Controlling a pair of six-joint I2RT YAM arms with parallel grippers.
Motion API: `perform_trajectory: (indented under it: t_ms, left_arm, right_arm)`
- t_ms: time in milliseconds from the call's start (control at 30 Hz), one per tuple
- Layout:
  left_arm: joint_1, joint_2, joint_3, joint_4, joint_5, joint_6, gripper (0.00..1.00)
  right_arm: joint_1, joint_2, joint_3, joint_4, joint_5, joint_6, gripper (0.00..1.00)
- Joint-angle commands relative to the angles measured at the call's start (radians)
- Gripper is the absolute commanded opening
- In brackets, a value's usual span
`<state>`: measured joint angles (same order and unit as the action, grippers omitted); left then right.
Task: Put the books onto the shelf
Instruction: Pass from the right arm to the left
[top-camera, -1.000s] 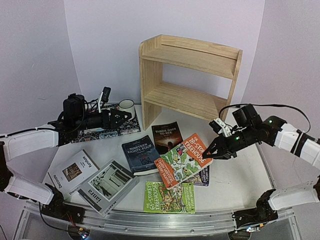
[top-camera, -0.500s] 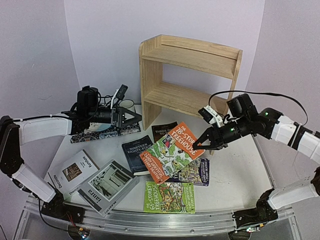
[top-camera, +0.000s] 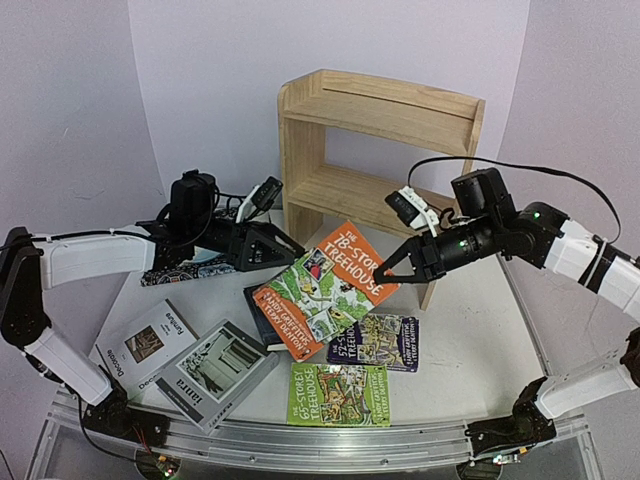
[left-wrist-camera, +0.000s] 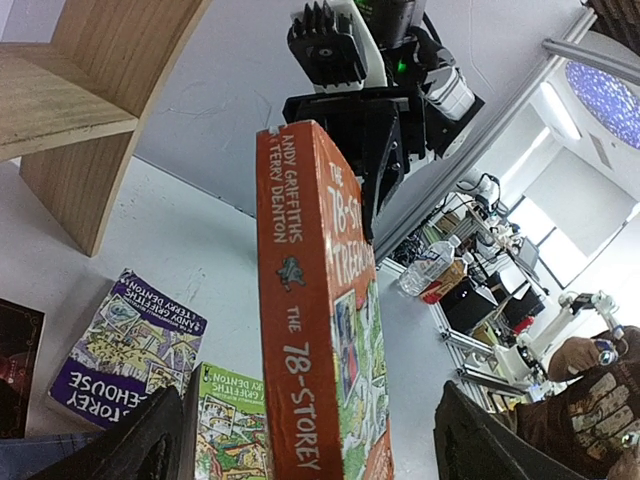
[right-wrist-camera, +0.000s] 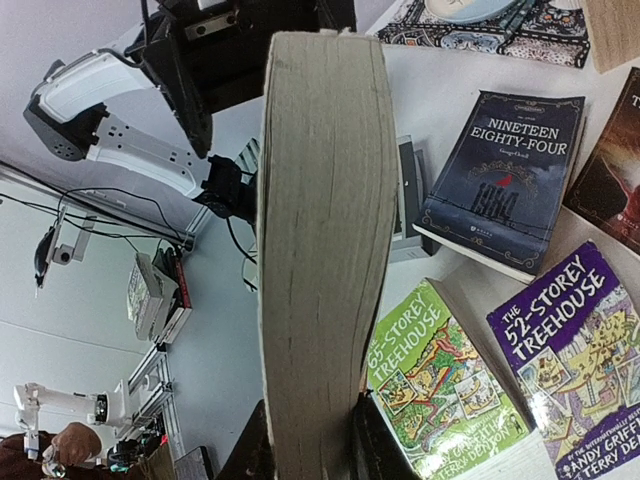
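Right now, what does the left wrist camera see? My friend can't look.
An orange 78-Storey Treehouse book, spine to the camera, is pinched at its far edge by the right gripper, with the left gripper open either side. A purple Treehouse book and a green one lie on the table by the pine shelf.

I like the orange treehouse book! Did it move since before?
Yes. The orange book moved left, from near the right leg of the shelf toward its left side.

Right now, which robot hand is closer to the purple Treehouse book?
Right. The right end effector, gripping the orange book, hangs just beyond the purple book. The left end effector is farther off, across the orange book.
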<state>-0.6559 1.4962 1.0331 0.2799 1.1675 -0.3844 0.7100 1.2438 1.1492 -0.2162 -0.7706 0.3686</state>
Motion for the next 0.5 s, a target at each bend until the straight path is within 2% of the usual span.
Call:
perform_trajectory:
  t_ms: [0,100,200,233,467]
  left_arm:
    - [-0.008,0.033,0.056,0.027,0.077,-0.008,0.85]
    - [-0.022,0.058,0.072,0.027,0.111,-0.028,0.77]
    - [-0.027,0.062,0.068,0.028,0.111,-0.028,0.55]
    - [-0.027,0.060,0.064,0.028,0.110,-0.028,0.52]
    - [-0.032,0.039,0.041,0.028,0.134,-0.040,0.51]
  right_arm:
    - [0.012,-0.010,0.067,0.089,-0.090,-0.047,0.00]
    - [0.015,0.001,0.085,0.089,-0.106,-0.056,0.00]
    - [0.017,0.009,0.095,0.088,-0.102,-0.064,0.00]
    - [0.017,0.012,0.097,0.087,-0.101,-0.065,0.00]
    - [0.017,0.031,0.099,0.081,-0.093,-0.084,0.00]
